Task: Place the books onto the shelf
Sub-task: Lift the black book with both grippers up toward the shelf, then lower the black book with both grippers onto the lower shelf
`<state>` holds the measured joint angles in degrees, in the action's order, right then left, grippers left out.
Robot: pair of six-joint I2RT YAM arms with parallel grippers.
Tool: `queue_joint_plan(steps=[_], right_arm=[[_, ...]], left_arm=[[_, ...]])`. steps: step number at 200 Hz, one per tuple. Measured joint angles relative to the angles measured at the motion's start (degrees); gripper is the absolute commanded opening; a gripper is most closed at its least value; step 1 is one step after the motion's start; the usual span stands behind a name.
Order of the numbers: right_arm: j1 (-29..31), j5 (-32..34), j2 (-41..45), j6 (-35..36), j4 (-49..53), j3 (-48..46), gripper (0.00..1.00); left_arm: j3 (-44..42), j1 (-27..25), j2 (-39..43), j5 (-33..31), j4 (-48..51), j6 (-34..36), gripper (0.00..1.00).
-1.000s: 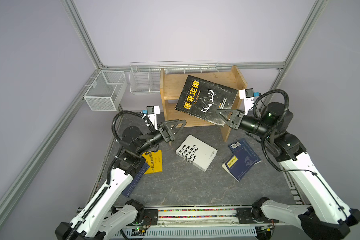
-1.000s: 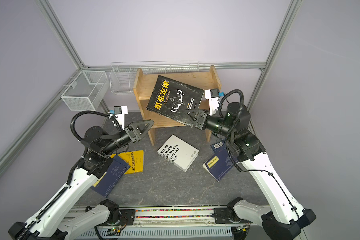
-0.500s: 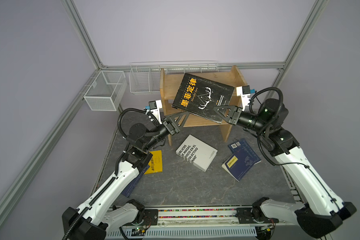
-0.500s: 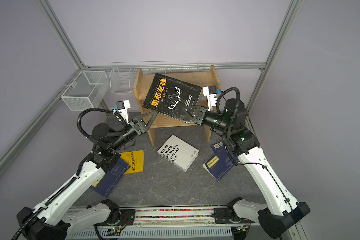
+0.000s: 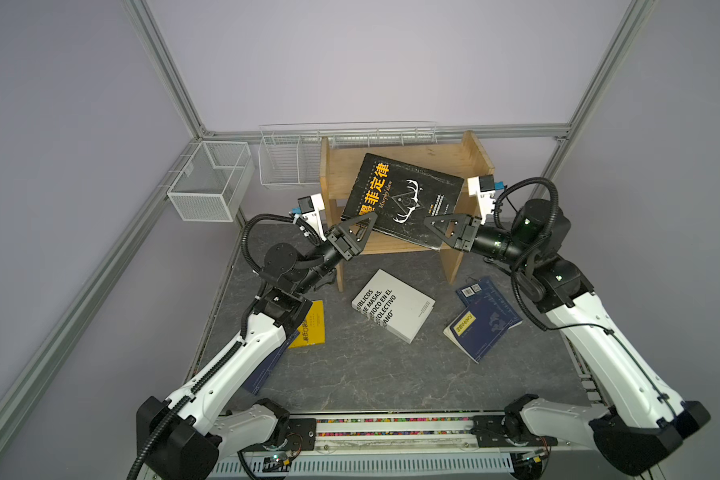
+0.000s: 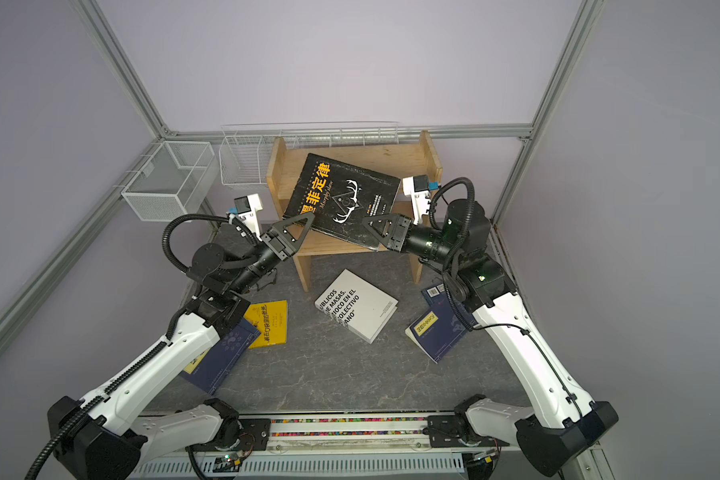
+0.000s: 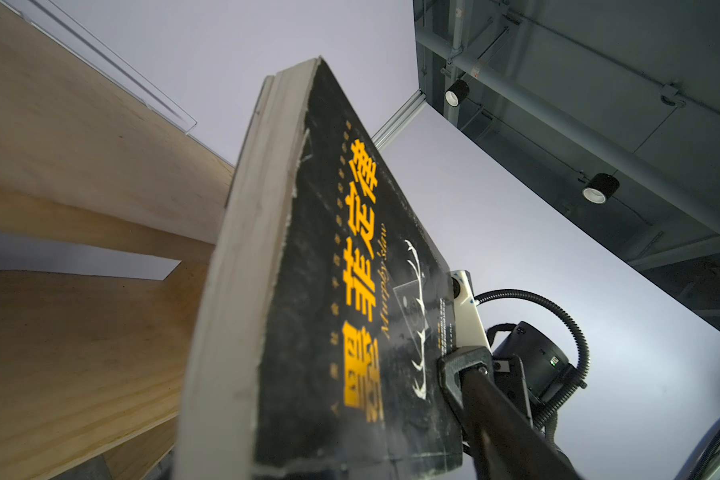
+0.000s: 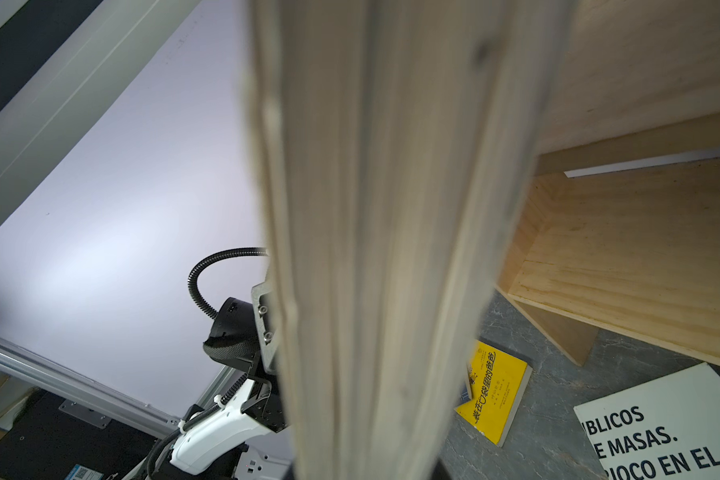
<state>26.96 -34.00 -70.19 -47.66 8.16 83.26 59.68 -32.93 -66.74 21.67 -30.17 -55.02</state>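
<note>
Item: black book (image 5: 404, 195), thick, orange title, cover worn at the edges.
Where: held up off the counter (image 5: 350, 374) in front of the shelf (image 5: 474, 158), tilted, cover facing up. Contact w/ the shelf boards cannot be told.
Right hand (image 5: 428, 222): clamped on the book's lower right corner. The page edge fills the right wrist view.
Left hand (image 5: 371, 218): set at the lower left corner, one finger (image 7: 466, 374) seen beside the cover. Whether it is pressing or slack cannot be told.
Weight: judged fairly heavy. Much leverage is put on a corner grip, so sag or twist is likely.
Stiffness: page block judged firm enough to be carried flat. The cover alone would bend.
Slip: cover looks smooth, so sliding out of a one-corner pinch is a risk.
Best hold: both lower corners, cover and pages pinched together, approx. level. The book is best stood on its edge inside a tier.
Others: white book (image 5: 395, 305), yellow book (image 5: 310, 324) and navy books (image 5: 487, 324) are lying flat on the counter, not yet shelved.
</note>
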Motion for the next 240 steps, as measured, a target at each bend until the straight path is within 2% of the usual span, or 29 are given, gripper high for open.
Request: queue_joint_plan(steps=[34, 70, 110, 137, 167, 199, 217, 240], right_arm=[[0.0, -0.76, 0.09, -1.18, -2.36, -1.79, 0.06], [-0.17, -0.79, 1.18, -2.03, -4.48, -7.1, 0.09], [-0.83, 0.28, 4.96, -3.37, -7.63, -17.18, 0.1], [-0.57, 2.62, 8.02, -2.54, -5.25, -22.03, 0.1], [-0.17, 5.51, 7.93, 0.44, -1.27, -22.47, 0.12], [-0.13, 8.72, 3.17, 3.54, -0.37, -20.31, 0.27], [-0.13, 11.78, -1.36, 5.33, 0.42, -18.12, 0.39], [-0.15, 15.63, -6.93, 6.4, 0.96, -15.3, 0.47]], left_arm=[[-0.83, -0.92, -0.02, -2.34, -1.4, -0.96, 0.41], [-5.57, -1.97, -0.02, -4.44, -4.0, -3.93, 0.18], [-12.22, -5.25, 1.18, -8.46, -6.23, -7.15, 0.0], [-17.4, -7.98, 1.73, -11.78, -7.72, -8.59, 0.0], [-20.0, -9.4, 1.33, -15.41, -8.11, -9.84, 0.0], [-19.08, -9.53, -0.39, -19.78, -6.03, -9.14, 0.0], [-18.4, -9.53, -1.64, -23.56, -4.61, -7.52, 0.0], [-18.36, -9.6, -3.67, -28.94, -4.7, -5.05, 0.0]])
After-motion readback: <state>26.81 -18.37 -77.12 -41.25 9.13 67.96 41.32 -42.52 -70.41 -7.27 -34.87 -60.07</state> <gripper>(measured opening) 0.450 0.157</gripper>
